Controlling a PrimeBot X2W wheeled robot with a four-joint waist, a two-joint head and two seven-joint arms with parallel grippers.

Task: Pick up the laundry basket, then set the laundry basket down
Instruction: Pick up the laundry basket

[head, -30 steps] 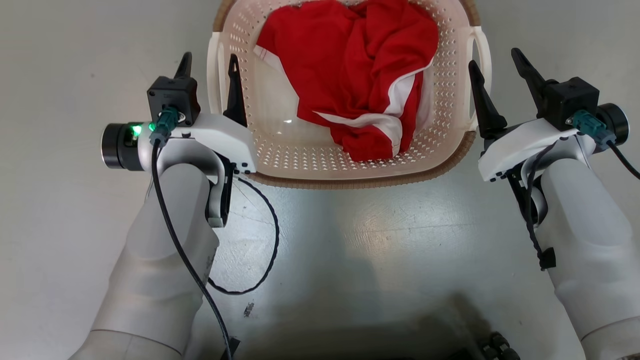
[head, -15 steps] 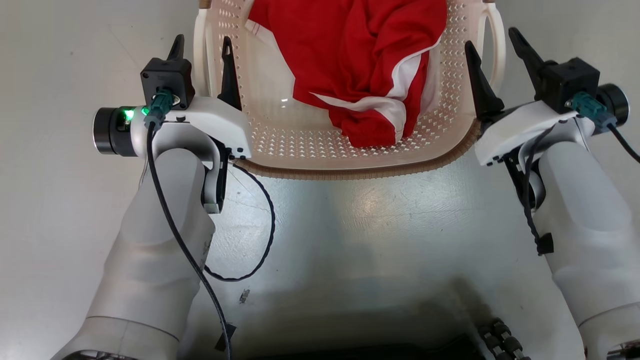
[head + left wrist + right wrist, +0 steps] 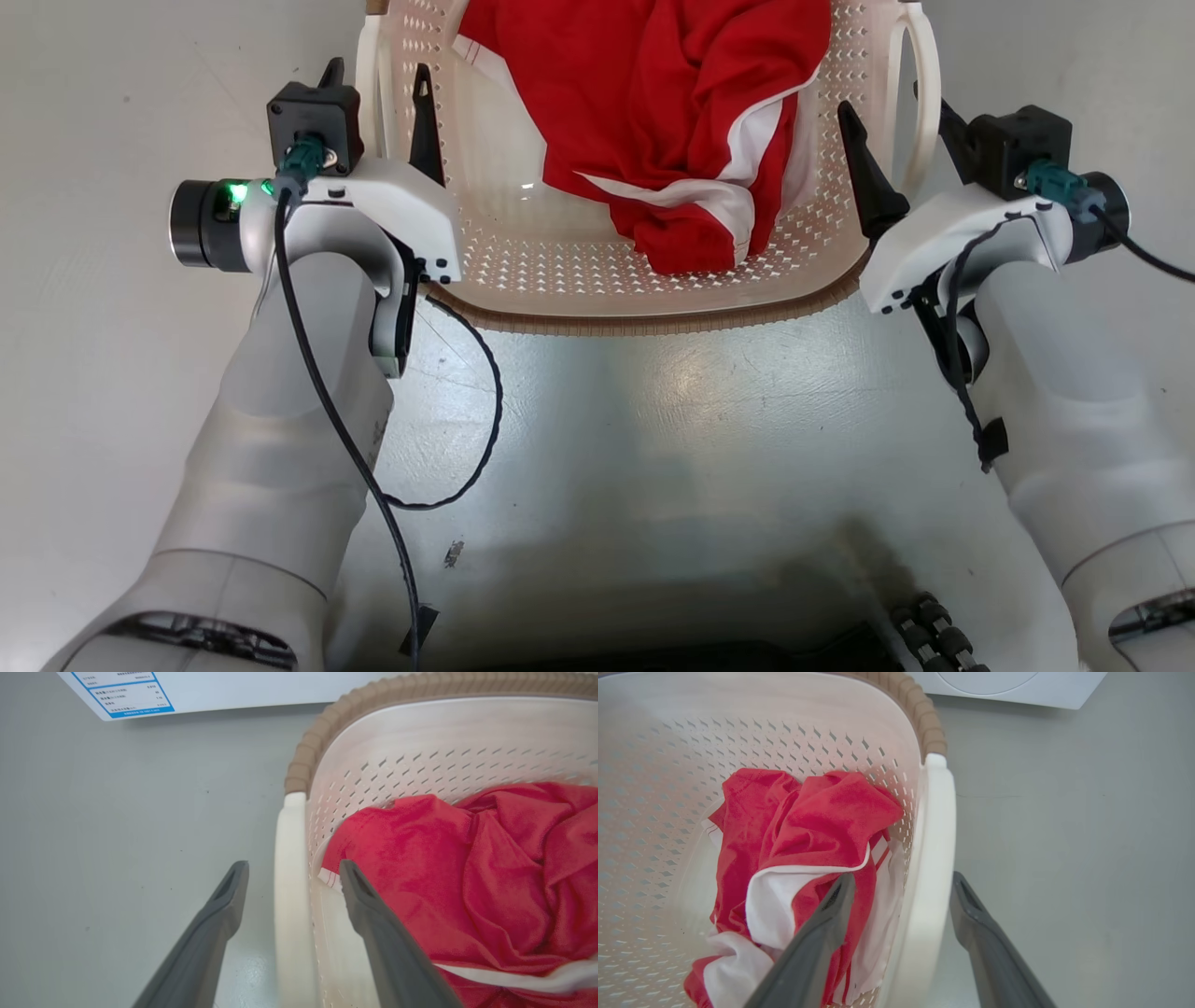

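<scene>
- Since the frame half a second back, right pincer [image 3: 887,103] has shifted inward toward the laundry basket [image 3: 653,322]; its inner finger now stands over the perforated wall and its outer finger lies outside the right handle [image 3: 924,84]. Left pincer [image 3: 376,70] shows little change.
- Left pincer: released, jaws spread wide. In the left wrist view the left pincer [image 3: 293,864] straddles the white left handle [image 3: 289,826], with the outer finger over the grey floor [image 3: 117,835] and the inner finger inside the basket wall. A gap shows on both sides of the handle; no contact observed.
- Ahead of this pincer and to its outer side: a white panel bearing a blue-bordered label [image 3: 131,695]. Print too small to read.
- Laundry basket [image 3: 317,732]: located between the two pincers, on the floor [image 3: 653,448], with its brown rim nearest the robot's forearms. It holds a crumpled red garment with white trim [image 3: 672,93], lying to the inner side of each pincer.
- Right pincer [image 3: 903,876]: released, jaws spread wide. It straddles the right handle [image 3: 936,835], with the inner finger above the red garment [image 3: 822,816] and the outer finger over bare floor. Gaps visible on both sides; handle not clenched.
- Ahead of the right pincer, beyond the basket rim [image 3: 929,718]: the base of a white appliance [image 3: 994,686].
</scene>
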